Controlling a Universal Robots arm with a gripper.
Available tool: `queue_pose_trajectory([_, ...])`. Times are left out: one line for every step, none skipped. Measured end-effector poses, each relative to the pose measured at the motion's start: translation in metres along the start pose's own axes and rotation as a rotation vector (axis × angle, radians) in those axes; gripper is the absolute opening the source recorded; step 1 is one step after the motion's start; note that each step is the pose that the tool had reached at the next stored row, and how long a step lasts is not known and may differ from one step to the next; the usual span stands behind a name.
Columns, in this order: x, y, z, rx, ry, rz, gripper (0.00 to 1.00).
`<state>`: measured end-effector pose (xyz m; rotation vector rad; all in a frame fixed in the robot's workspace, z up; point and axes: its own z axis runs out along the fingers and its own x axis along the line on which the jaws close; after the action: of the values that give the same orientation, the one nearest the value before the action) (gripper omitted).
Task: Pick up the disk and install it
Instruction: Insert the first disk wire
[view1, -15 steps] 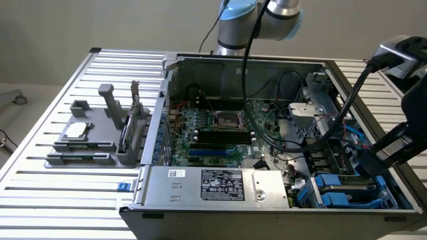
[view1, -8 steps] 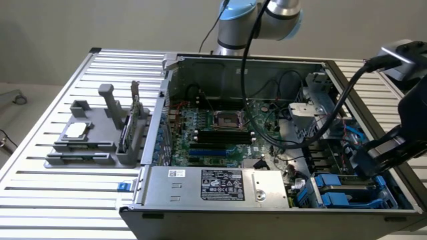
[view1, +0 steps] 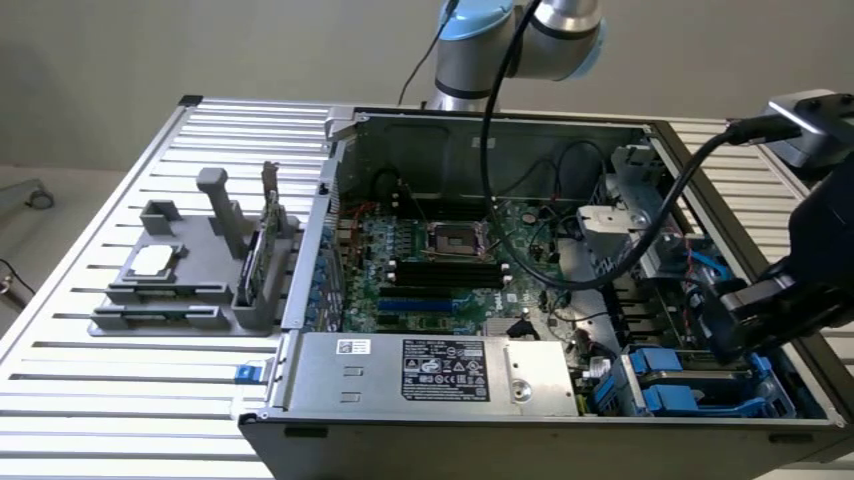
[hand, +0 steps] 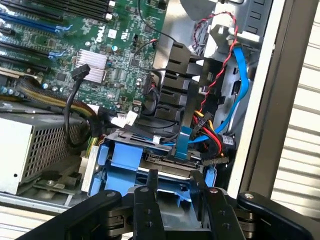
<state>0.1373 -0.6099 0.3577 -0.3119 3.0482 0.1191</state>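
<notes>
Disk at the drive bay, fingers narrow on its blue frame

Your gripper (hand: 173, 182) is down in the case's near corner at the exterior view's right, beside the power supply (view1: 427, 370), with the disk (hand: 122, 162) sitting in the drive bay (view1: 774, 395) under it. The carrier's blue edge fills the narrow gap between the fingers (hand: 149, 192), so they look clamped on it. I'd keep the disk square to the bay walls and press straight, without twisting. The wrist view gives you the blue cable (hand: 240, 65) and red and black wires (hand: 212, 127) crowding just beside the carrier, while the exterior view gives the bay's place in the case (view1: 334, 130)
</notes>
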Motion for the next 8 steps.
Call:
queue_pose_trajectory([0.0001, -0.0001, 0.0008, 0.0015, -0.0013, 0.018, 0.39])
queue_pose_trajectory([0.0001, -0.0001, 0.0017, 0.003, -0.0026, 0.036, 0.39])
queue_pose_trajectory([0.0002, -0.0002, 0.0025, 0.0044, -0.0038, 0.054, 0.39])
queue_pose_trajectory([0.0003, -0.0002, 0.0032, 0.0061, -0.0051, 0.072, 0.39])
queue_pose_trajectory([0.0003, -0.0003, 0.0041, 0.0076, -0.0064, 0.09, 0.39])
queue_pose_trajectory([0.0004, -0.0004, 0.0049, 0.009, -0.0076, 0.108, 0.39])
queue_pose_trajectory([0.0005, -0.0004, 0.0057, 0.0107, -0.0089, 0.127, 0.39])
queue_pose_trajectory([0.0005, -0.0005, 0.0063, 0.0122, -0.0101, 0.145, 0.39])
